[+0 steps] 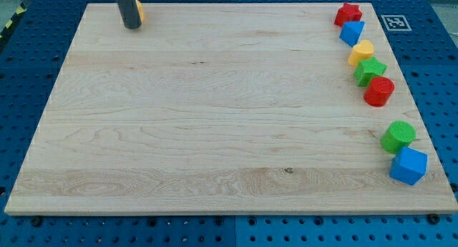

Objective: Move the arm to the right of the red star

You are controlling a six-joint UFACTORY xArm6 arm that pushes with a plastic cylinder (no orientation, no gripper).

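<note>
Red star (348,13) at table's (215,118) top right corner, touching blue block (352,33) just below it. Yellow block (361,52), green star (370,70), red cylinder (379,91) continue chain down right edge. Green cylinder (398,137), blue cube (408,165) near bottom right corner. My tip (132,26) near top left corner, just beside another yellow block (139,13), well apart from red star. No gripper: bare rod, holding nothing.
</note>
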